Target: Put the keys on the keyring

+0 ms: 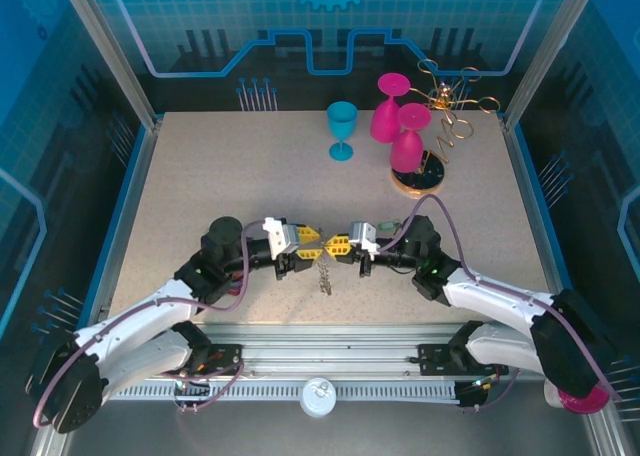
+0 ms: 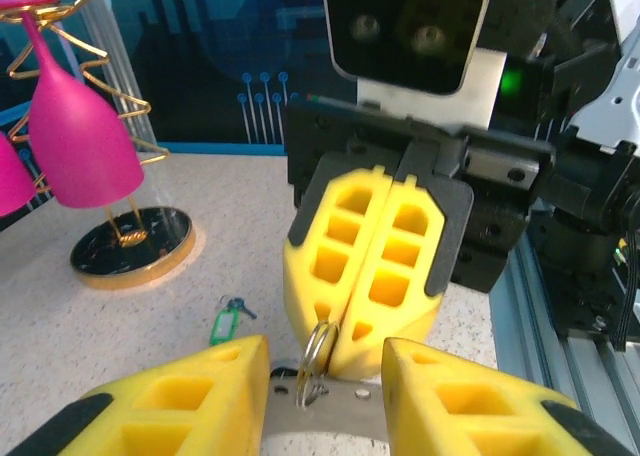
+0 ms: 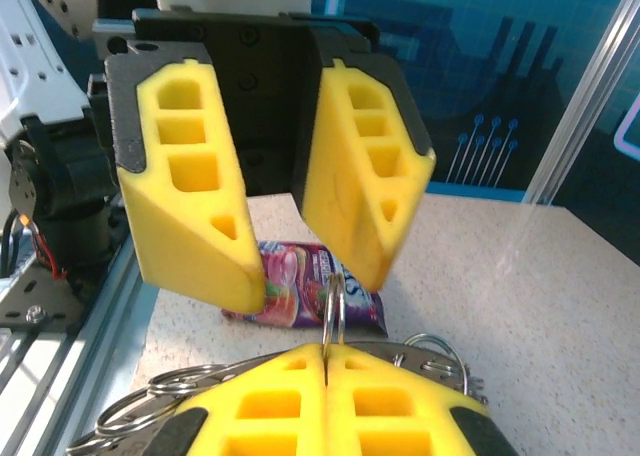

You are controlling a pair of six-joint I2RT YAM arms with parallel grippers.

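Both arms are meeting nose to nose over the middle of the table (image 1: 220,176). The right gripper (image 2: 342,348) is pinching tight, its yellow pads pressed flat together. It is clamping one thin silvery wire loop (image 3: 333,301), which is standing upright out of the seam between them. That loop belongs to the keyring (image 1: 325,276), which is dangling below the two grippers as a cluster of silvery rings. Whether it is touching the tabletop I cannot tell. More of its rings are fanning out around the right fingers.

The left gripper (image 3: 306,278) is facing the right one with its jaws spread, gripping nothing. Its fingertips are sitting either side of the pinched loop without closing on it.

Off on the table, the green key (image 2: 224,326) is lying flat, well apart from both grippers and not on the keyring. Beyond it, the gold wire stand (image 2: 130,244) is carrying pink wine glasses (image 2: 80,141). A purple packet (image 3: 300,298) is lying on the table behind the left fingers.
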